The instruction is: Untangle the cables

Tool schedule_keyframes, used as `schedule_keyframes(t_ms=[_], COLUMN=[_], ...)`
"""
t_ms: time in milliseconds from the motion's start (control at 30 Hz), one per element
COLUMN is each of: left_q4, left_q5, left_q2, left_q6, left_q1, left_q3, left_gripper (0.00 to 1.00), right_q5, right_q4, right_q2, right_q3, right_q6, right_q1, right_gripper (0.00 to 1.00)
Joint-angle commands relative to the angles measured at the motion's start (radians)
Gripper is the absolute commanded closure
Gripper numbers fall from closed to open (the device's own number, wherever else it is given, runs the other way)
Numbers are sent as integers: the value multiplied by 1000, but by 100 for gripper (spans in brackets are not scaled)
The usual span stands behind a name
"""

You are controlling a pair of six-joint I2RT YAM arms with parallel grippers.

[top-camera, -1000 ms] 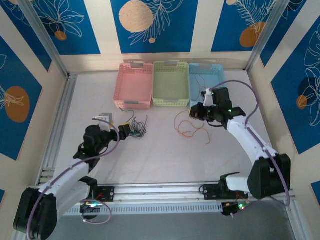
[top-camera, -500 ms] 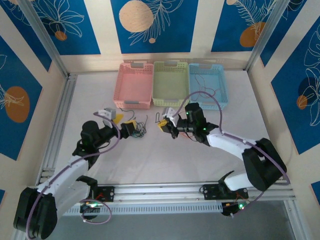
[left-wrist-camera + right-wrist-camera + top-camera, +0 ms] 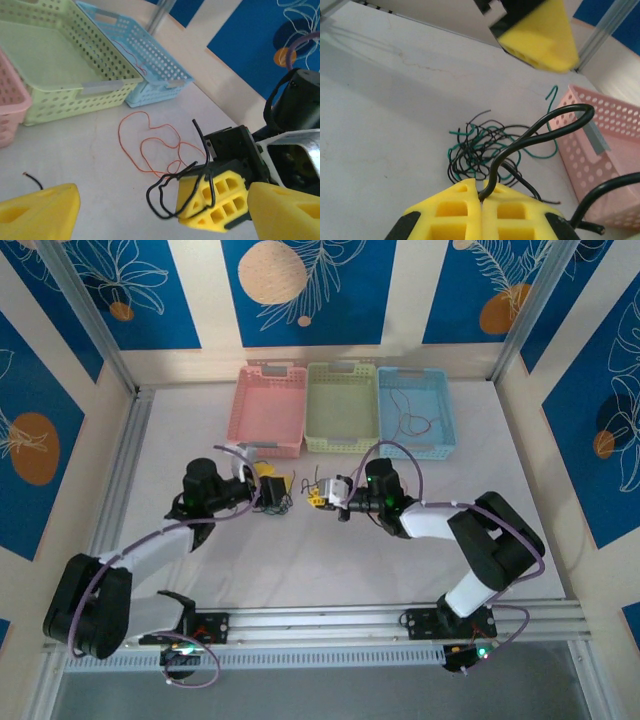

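Note:
A clump of black and dark green cables (image 3: 485, 150) lies on the white table, seen small from above as the clump (image 3: 284, 504). My right gripper (image 3: 481, 196) is shut on a black cable (image 3: 540, 127) that arches up from its pads. From the left wrist, that black cable (image 3: 162, 197) hangs in a loop off the right gripper's yellow fingers (image 3: 215, 200). My left gripper (image 3: 162, 200) stands open, with the loop ahead of its wide-set fingers (image 3: 42, 212). An orange cable (image 3: 150, 145) lies loose on the table behind. From above, the left gripper (image 3: 270, 486) and right gripper (image 3: 320, 497) face each other closely.
Three baskets stand in a row at the back: pink (image 3: 268, 410), green (image 3: 342, 408) and blue (image 3: 415, 412). A thin red cable (image 3: 412, 424) lies in the blue one. The pink basket's wall (image 3: 605, 155) is close to the right of the clump.
My right arm has swung left from the blue basket to the table's middle, close to the left gripper. The left gripper has moved forward to the clump.

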Motion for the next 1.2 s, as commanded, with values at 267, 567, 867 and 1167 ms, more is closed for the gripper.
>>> schedule_keyframes(t_ms=[267,567,867,1167], left_q4=[-103,-23,29,57], left_q5=[16,86,127,112], left_q2=[74,118,163,144], left_q6=[167,163,143,140], left_q1=[-108,-109,-117,-117], left_q3=[79,73,88,79], left_gripper=[29,38,81,100], right_q5=[-123,-162,-170,-167], right_q4=[43,45,70,96], right_q2=[-35,-36,-37,-45], right_q3=[-9,-8,-13,-22], right_q6=[27,40,66,91], right_q1=[-22,-26,-34,-47], right_gripper=[100,100,100,100])
